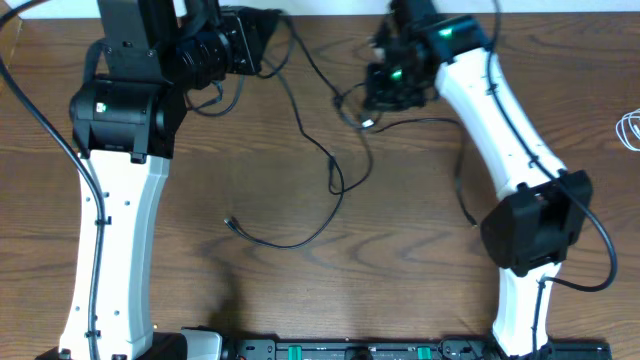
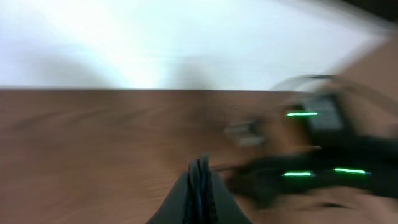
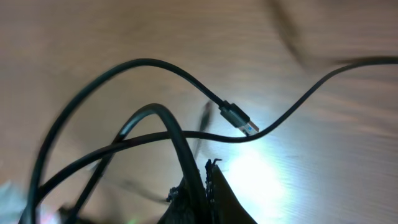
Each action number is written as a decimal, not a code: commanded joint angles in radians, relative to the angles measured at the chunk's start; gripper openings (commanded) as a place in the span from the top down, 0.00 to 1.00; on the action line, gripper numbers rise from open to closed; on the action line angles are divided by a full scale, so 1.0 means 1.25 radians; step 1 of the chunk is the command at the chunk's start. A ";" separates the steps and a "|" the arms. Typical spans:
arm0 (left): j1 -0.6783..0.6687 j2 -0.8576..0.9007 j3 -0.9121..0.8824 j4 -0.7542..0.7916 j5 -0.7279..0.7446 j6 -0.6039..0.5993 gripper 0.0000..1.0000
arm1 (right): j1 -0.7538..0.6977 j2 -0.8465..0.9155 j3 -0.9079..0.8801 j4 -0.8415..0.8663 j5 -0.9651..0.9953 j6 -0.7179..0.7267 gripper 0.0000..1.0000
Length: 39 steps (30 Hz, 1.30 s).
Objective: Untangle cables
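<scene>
Thin black cables (image 1: 330,165) trail in loose loops across the wooden table, and one plug end (image 1: 231,222) lies toward the front. At the back left, my left gripper (image 1: 272,38) is shut on a black cable (image 2: 200,169); its wrist view is blurred. At the back middle, my right gripper (image 1: 368,98) is shut on another black cable (image 3: 180,146), which arches up from between its fingers. A USB plug (image 3: 236,118) on a further black cable lies just beyond those fingers. A white cable (image 1: 630,126) lies coiled at the far right edge.
The table's far edge runs just behind both grippers. A black cable strand (image 1: 462,175) lies next to the right arm's white link (image 1: 500,110). The arm bases and a black rail (image 1: 350,350) sit along the front edge.
</scene>
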 commanded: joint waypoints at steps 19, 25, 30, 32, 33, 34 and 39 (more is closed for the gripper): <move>0.166 -0.012 0.012 -0.118 -0.701 0.067 0.92 | -0.443 -0.302 0.016 -0.051 0.144 -0.135 0.99; 0.217 -0.006 0.012 -0.114 -0.701 0.068 0.92 | -0.554 -0.333 0.016 -0.061 0.081 -0.132 0.99; 0.224 0.006 0.012 -0.095 -0.701 0.104 0.92 | -0.593 -0.333 0.016 -0.074 0.060 -0.143 0.99; 0.228 0.014 0.012 -0.079 -0.702 0.122 0.92 | -0.601 -0.333 0.016 -0.074 0.060 -0.148 0.99; 0.232 0.016 0.012 -0.073 -0.701 0.121 0.92 | -0.603 -0.333 0.016 -0.074 0.060 -0.150 0.99; 0.237 0.020 0.012 -0.067 -0.701 0.121 0.92 | -0.607 -0.333 0.016 -0.074 0.061 -0.150 0.99; 0.281 0.043 0.012 -0.050 -0.701 0.121 0.92 | -0.649 -0.332 0.016 -0.069 0.060 -0.150 0.99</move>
